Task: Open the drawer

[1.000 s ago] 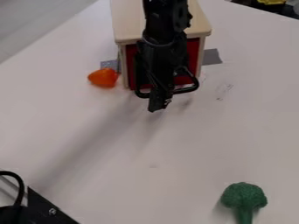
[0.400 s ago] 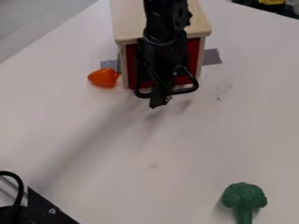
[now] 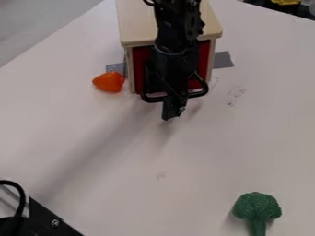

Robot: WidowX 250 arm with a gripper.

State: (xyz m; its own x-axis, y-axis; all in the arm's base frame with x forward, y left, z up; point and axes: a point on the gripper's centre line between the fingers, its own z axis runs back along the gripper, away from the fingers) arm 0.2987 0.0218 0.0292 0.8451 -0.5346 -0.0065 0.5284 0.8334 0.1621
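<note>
Camera view: before the red-fronted drawer in its pale wooden cabinet, my black pincer, whether clenched I cannot tell, could slip off the curved black handle if pulled crookedly.

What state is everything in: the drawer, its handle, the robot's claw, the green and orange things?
Drawer: looks shut.
Handle: attached to the drawer front, partly hidden.
Gripper: pointing down at the handle; contact unclear.
Toy broccoli: resting on the table.
Orange object: resting beside the cabinet.
</note>
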